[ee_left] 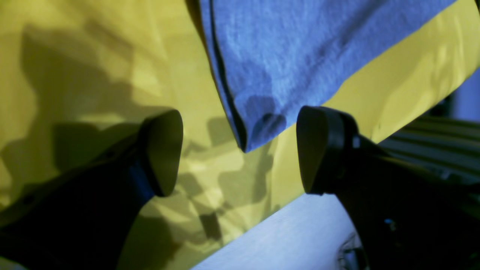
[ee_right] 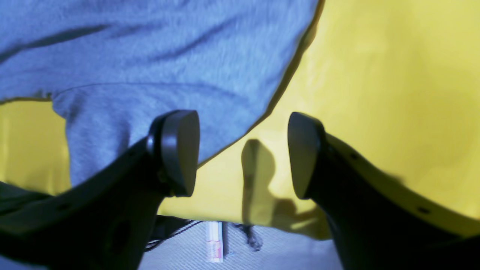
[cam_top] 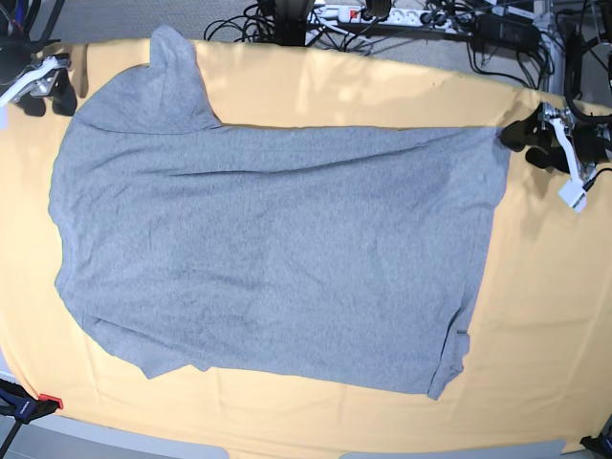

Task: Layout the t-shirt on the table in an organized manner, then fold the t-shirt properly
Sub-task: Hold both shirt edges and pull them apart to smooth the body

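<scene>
Overall: yellow-clothed worktop (cam_top: 545, 316) bearing flat grey t-shirt (cam_top: 277, 249); cables (cam_top: 421, 19) behind; left tool (ee_left: 240, 150), right tool (ee_right: 243, 153) agape, empty.

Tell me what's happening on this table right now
A two-armed robot is laying out a grey t-shirt on a table covered in yellow cloth. The shirt lies spread flat, plain side up, not yet folded. The left hand is open just off one shirt corner, and the right hand is open beside the sleeve edge at the other end. Neither hand holds the fabric.
</scene>
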`<control>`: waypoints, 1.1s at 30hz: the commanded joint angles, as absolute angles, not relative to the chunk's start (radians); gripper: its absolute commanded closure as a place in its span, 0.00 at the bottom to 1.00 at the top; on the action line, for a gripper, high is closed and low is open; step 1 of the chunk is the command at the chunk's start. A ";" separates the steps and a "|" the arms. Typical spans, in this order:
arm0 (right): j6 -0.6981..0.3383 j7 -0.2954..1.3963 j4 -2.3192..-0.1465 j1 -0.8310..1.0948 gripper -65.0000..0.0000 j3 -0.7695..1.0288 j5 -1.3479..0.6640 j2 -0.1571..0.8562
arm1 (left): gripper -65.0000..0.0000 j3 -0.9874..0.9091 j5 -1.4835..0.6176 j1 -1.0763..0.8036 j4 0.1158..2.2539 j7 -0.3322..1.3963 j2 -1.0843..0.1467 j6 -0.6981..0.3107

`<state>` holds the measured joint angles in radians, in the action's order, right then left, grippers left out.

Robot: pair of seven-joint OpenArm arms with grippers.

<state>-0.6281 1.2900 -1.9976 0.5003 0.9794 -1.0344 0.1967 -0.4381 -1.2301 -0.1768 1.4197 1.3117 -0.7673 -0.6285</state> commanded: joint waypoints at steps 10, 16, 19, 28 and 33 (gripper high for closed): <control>-0.626 1.216 -1.722 0.440 0.40 0.981 -1.052 0.212 | 0.26 -0.484 -1.096 -0.146 1.432 1.189 -0.763 -0.560; -0.657 1.259 -1.565 0.353 0.40 0.981 -1.132 0.212 | 0.26 -0.492 -1.092 -0.147 1.432 1.189 -0.746 -0.561; -0.675 1.289 -1.541 0.349 0.40 0.981 -1.192 0.212 | 0.26 -0.492 -1.076 -0.147 1.432 1.189 -0.745 -0.560; -0.698 1.396 -1.541 0.373 0.40 0.915 -1.330 0.211 | 0.26 -0.492 -1.074 -0.146 1.432 1.166 -0.745 -0.560; -0.698 1.396 -1.541 0.371 0.72 0.900 -1.328 0.223 | 0.26 -0.492 -1.073 -0.146 1.432 1.157 -0.745 -0.560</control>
<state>-0.6968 1.3853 -1.5311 0.3687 0.8955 -1.3212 0.2031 -0.4820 -1.0653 -0.1543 1.4197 1.1698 -0.7200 -0.5579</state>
